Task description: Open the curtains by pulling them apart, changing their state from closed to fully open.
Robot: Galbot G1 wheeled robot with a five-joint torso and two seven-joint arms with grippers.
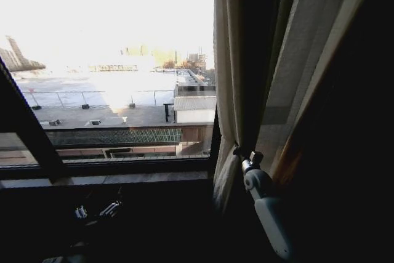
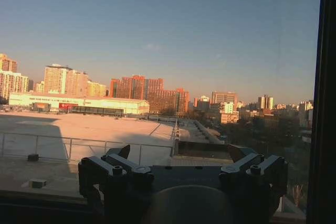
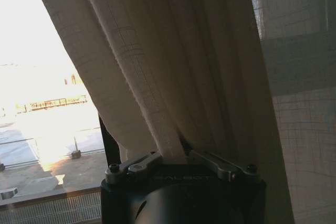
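One sheer white panel of the curtains (image 1: 231,60) hangs bunched into tight pleats at the right side of the window. My right gripper (image 1: 241,152) is shut on that gathered fabric at about sill height. In the right wrist view its jaws pinch the folds of the curtain (image 3: 157,66) where they meet the gripper (image 3: 177,153). My left gripper (image 1: 98,209) sits low in the dark below the sill, left of centre. In the left wrist view the left gripper (image 2: 181,153) stands open, holds nothing and faces the bare glass.
A dark window frame bar (image 1: 28,127) slants across the left of the pane. The sill (image 1: 123,178) runs below the glass. A dark wall (image 1: 357,152) lies to the right of the curtain. Another frame post (image 2: 325,98) borders the glass by the left gripper.
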